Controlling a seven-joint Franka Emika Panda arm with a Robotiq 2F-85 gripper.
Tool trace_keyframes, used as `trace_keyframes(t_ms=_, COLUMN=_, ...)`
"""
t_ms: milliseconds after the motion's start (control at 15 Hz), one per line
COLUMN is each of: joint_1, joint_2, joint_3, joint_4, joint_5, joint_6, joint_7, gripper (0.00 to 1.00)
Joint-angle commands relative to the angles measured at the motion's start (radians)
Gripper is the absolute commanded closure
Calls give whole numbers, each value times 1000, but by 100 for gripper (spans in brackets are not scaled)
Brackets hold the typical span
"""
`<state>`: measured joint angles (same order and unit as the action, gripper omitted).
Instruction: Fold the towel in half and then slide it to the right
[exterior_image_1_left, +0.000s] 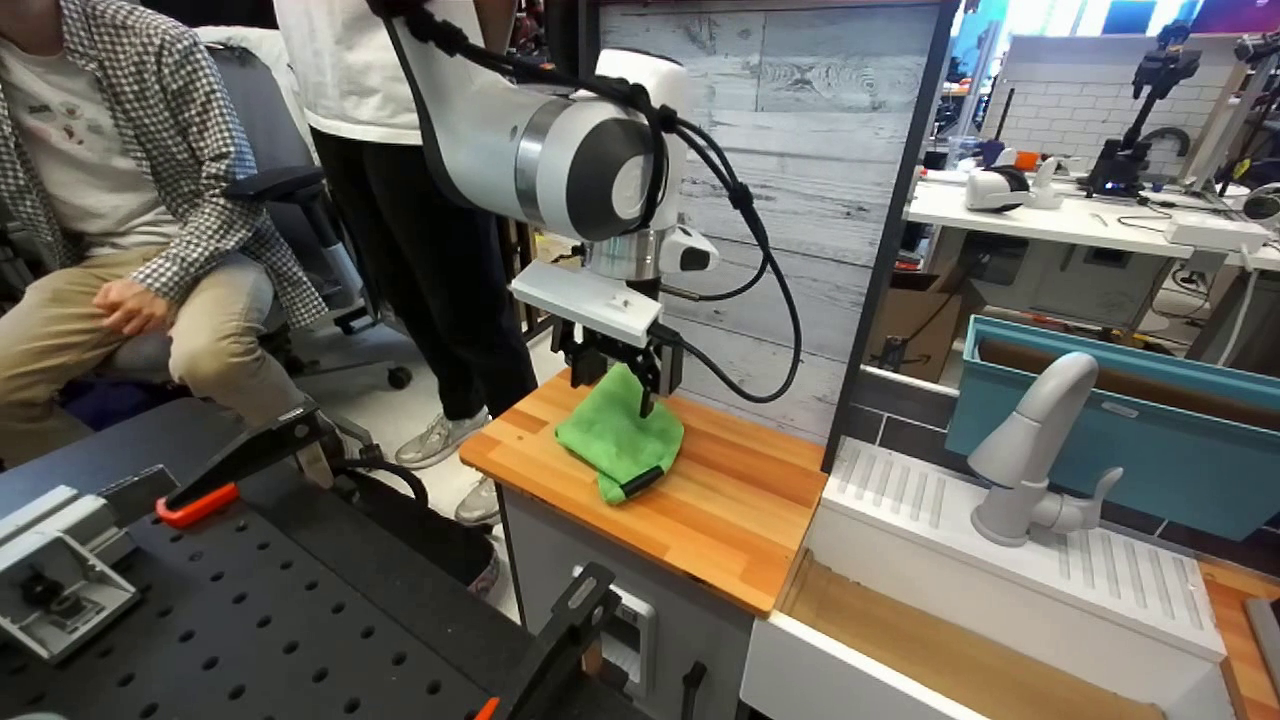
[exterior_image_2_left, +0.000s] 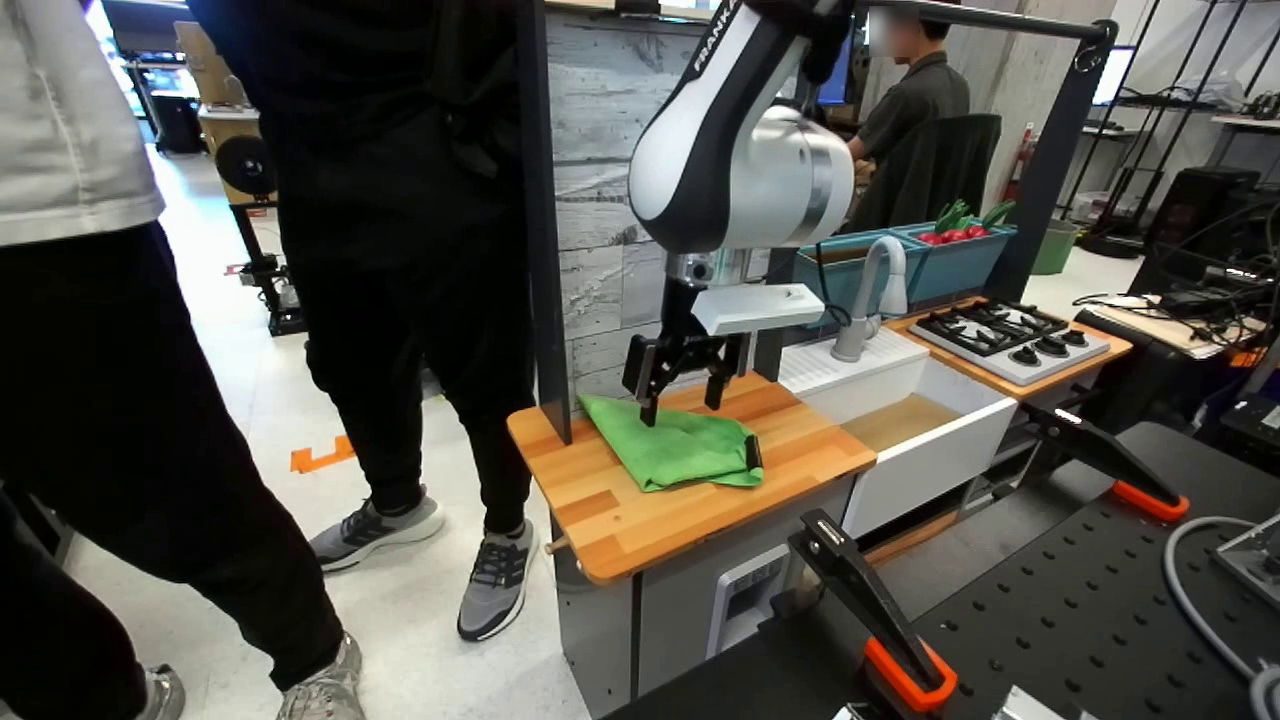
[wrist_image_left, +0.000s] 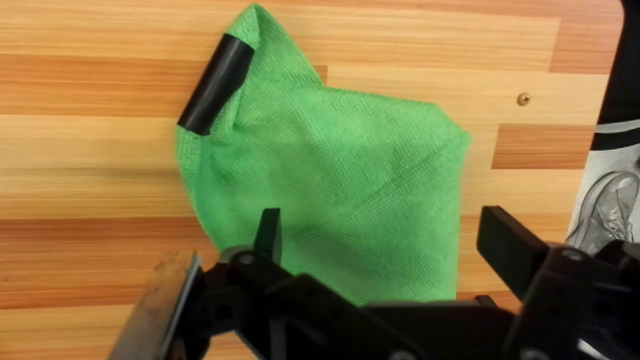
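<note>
The green towel (exterior_image_1_left: 625, 435) lies uneven and partly creased on the wooden countertop (exterior_image_1_left: 745, 515). It also shows in an exterior view (exterior_image_2_left: 685, 455) and in the wrist view (wrist_image_left: 340, 165). A black band (wrist_image_left: 216, 85) wraps one edge near a pointed corner. My gripper (exterior_image_1_left: 614, 392) points down over the towel's part near the wall, also in an exterior view (exterior_image_2_left: 681, 413). In the wrist view the gripper (wrist_image_left: 383, 215) is wide open with nothing between its fingers. One finger is over the towel, the other beyond its straight edge over bare wood. Whether a fingertip touches the cloth I cannot tell.
A wood-look wall panel (exterior_image_1_left: 790, 200) stands behind the countertop. A white sink (exterior_image_2_left: 935, 465) with a grey faucet (exterior_image_2_left: 875, 295) adjoins it, with a stove (exterior_image_2_left: 1010, 338) beyond. A person (exterior_image_2_left: 420, 250) stands beside the counter's end. Black clamps (exterior_image_2_left: 870, 600) sit in front.
</note>
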<state>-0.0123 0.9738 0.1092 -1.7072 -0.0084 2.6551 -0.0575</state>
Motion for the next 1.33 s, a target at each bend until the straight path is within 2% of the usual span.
trace_keyframes(t_ms=0, joint_1=33, joint_2=104, joint_3=-18, joint_4=150, joint_5=18, joint_6=-68, joint_7=28, gripper=0)
trace_keyframes(t_ms=800, joint_1=20, joint_2=296, joint_3=-56, joint_4=429, joint_5=17, joint_6=-273, joint_7=51, gripper=0)
trace_keyframes(t_ms=1067, joint_1=7, joint_2=314, joint_3=-75, joint_4=476, joint_5=17, joint_6=-316, joint_7=63, gripper=0)
trace_keyframes(t_ms=1267, joint_1=-22, joint_2=320, joint_3=-92, joint_4=487, joint_5=22, joint_6=-305, joint_7=67, gripper=0)
